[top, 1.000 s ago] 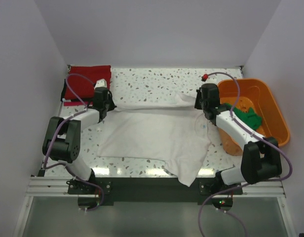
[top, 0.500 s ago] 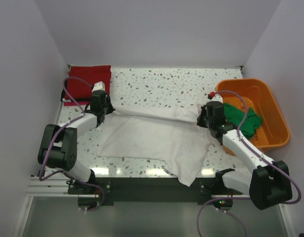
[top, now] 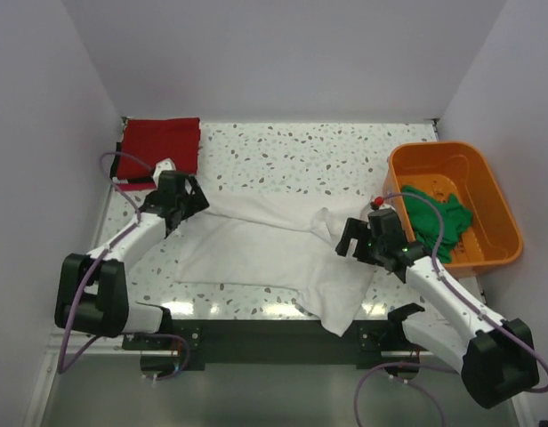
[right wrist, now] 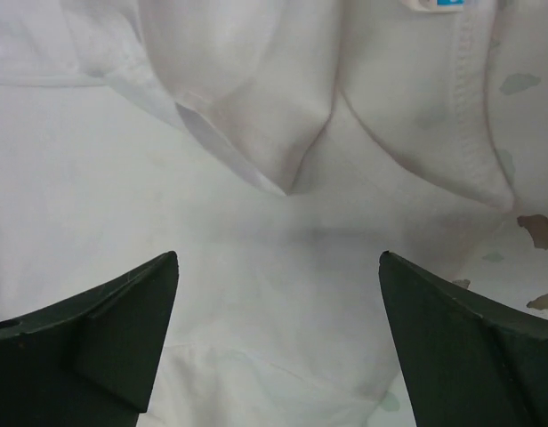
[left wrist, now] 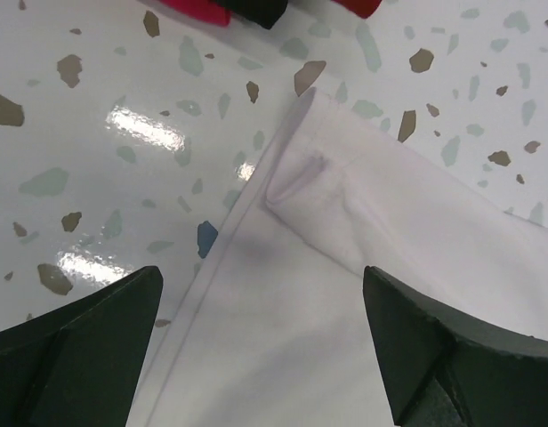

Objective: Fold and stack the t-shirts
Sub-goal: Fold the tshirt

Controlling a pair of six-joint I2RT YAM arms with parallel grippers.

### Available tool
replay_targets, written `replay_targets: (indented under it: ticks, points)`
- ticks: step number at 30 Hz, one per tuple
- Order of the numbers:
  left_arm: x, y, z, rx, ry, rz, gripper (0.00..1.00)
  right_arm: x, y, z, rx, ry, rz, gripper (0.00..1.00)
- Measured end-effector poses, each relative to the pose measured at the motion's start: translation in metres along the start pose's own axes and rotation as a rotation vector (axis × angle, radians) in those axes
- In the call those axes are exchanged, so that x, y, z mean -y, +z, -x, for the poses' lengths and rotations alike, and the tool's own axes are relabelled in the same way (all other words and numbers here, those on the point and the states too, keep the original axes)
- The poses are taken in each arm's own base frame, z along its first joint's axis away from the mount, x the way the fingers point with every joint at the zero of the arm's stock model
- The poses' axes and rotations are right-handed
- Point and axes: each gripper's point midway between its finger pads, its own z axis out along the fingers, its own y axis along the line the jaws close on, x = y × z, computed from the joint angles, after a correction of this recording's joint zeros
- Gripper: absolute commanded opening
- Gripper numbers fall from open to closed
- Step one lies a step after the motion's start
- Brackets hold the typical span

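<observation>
The white t-shirt (top: 265, 253) lies spread across the middle of the table, its far edge folded over toward the near side. My left gripper (top: 185, 203) hovers open over the shirt's left hem corner (left wrist: 301, 169), with nothing between its fingers. My right gripper (top: 350, 238) stands open over bunched white cloth near the collar (right wrist: 474, 107). A red t-shirt (top: 160, 142) lies folded at the far left corner. A green t-shirt (top: 434, 218) sits crumpled in the tub.
The orange plastic tub (top: 439, 151) stands at the right edge of the speckled table (top: 292, 147). The white shirt's lower corner (top: 336, 316) hangs over the near table edge. Walls close in the left, back and right sides.
Both grippers drew the white shirt's far edge toward the near side, then opened and let it go. The right arm moved toward the near side, beside the tub.
</observation>
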Motion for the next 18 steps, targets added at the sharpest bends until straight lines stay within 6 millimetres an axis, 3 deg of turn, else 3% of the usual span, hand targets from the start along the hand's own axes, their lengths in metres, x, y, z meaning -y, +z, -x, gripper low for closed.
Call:
replay_targets:
  ticks: [4,6,9,14,18]
  points:
    - [0.008,-0.023,0.026,0.046,-0.046,-0.019,1.0,-0.017,-0.017,0.026,0.061,-0.021,0.045,0.99]
    - [0.023,-0.029,0.04,0.065,-0.054,-0.066,1.0,-0.03,-0.022,0.047,0.1,-0.042,0.07,0.99]
    - [0.042,-0.03,0.042,0.056,-0.039,-0.12,1.0,-0.053,-0.02,0.077,0.129,-0.069,0.104,0.99]
    - [0.088,-0.003,0.019,-0.059,0.021,-0.217,1.0,-0.09,0.015,0.121,0.12,-0.104,0.14,0.99]
    - [0.098,0.024,-0.01,-0.162,0.047,-0.24,1.0,-0.108,0.057,0.129,0.058,-0.122,0.161,0.99]
